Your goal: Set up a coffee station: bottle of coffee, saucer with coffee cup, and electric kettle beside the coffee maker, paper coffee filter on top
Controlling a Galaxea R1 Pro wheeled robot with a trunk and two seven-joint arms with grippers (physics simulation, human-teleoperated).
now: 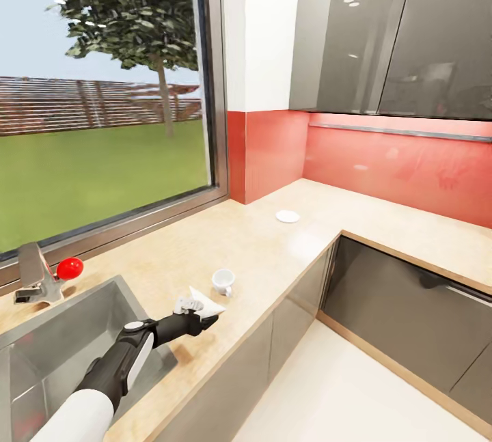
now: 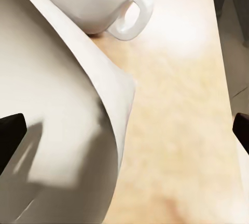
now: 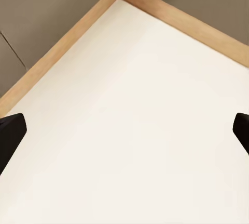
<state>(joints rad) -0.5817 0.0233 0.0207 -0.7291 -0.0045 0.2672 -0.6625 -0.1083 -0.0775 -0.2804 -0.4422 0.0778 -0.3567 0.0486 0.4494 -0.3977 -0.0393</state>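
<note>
Closing on the paper coffee filter (image 1: pixel 203 303), the left gripper (image 1: pixel 198 312) needs wide jaws narrowed gently; avoid the coffee cup (image 1: pixel 223 281) nearby.

I see bright, even daylight from the window (image 1: pixel 102 121); ceiling-light glare spots on the glossy cabinets (image 1: pixel 389 39); soft shadow under the paper coffee filter (image 2: pixel 57 130); wrist closeups slightly soft.
</note>
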